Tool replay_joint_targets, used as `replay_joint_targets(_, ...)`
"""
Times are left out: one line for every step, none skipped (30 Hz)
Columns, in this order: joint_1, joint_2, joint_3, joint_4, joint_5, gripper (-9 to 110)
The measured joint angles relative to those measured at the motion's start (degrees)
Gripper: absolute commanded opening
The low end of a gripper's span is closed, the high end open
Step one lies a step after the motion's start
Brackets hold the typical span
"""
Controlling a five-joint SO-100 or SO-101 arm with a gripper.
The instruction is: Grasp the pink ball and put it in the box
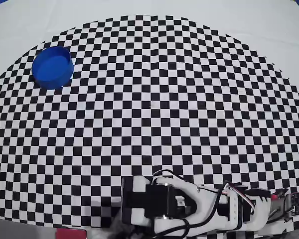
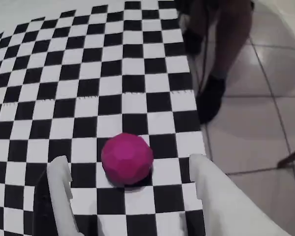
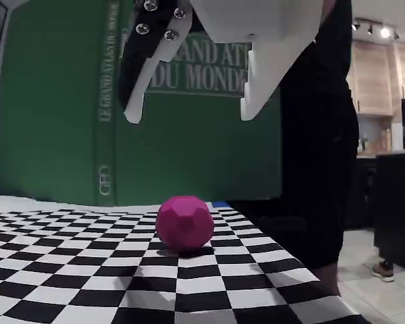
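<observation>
The pink ball (image 2: pixel 127 158) lies on the checkered mat near its right edge in the wrist view; the fixed view shows the pink ball (image 3: pixel 184 224) resting on the mat. My gripper (image 2: pixel 128 159) is open, with one white finger (image 2: pixel 59 182) to the ball's left and the other to its right. In the fixed view the gripper (image 3: pixel 189 116) hangs well above the ball, touching nothing. The box (image 1: pixel 52 66), a round blue container, stands at the mat's far left in the overhead view. There my arm (image 1: pixel 189 206) covers the bottom edge and hides the ball.
A large green book (image 3: pixel 67 101) stands upright behind the ball in the fixed view. The mat's edge (image 2: pixel 199 128) drops to a tiled floor where a person's legs (image 2: pixel 221 59) stand. A flat pink-red object (image 1: pixel 70 233) lies at the overhead view's bottom edge.
</observation>
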Motion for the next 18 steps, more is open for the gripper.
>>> replay_joint_targets(-0.09, -0.53, -0.35, 0.00, 0.00, 28)
replay_joint_targets(-0.09, -0.79, -0.70, 0.00, 0.00, 28)
replay_joint_targets(-0.09, -1.14, -0.97, 0.00, 0.00, 28)
replay_joint_targets(-0.09, -1.58, -1.32, 0.00, 0.00, 28)
replay_joint_targets(-0.09, -1.93, -1.49, 0.00, 0.00, 28)
replay_joint_targets(-0.09, -2.20, -1.67, 0.00, 0.00, 28)
replay_joint_targets(-0.09, -2.46, -1.67, 0.00, 0.00, 28)
replay_joint_targets(-0.09, -2.81, -1.76, 0.00, 0.00, 28)
replay_joint_targets(-0.18, -2.90, -1.85, 0.00, 0.00, 28)
replay_joint_targets(-0.44, -3.08, -1.85, 0.00, 0.00, 28)
replay_joint_targets(-0.53, -3.60, -2.11, 0.00, 0.00, 28)
replay_joint_targets(-0.53, -4.13, -2.46, 0.00, 0.00, 28)
replay_joint_targets(-0.53, -4.48, -2.72, 0.00, 0.00, 28)
replay_joint_targets(-0.53, -5.01, -3.08, 0.00, 0.00, 28)
replay_joint_targets(-0.53, -5.27, -3.34, 0.00, 0.00, 28)
replay_joint_targets(-0.53, -5.89, -3.78, 0.00, 0.00, 28)
replay_joint_targets(-0.53, -6.15, -3.96, 0.00, 0.00, 28)
replay_joint_targets(-0.53, -6.15, -4.04, 0.00, 0.00, 28)
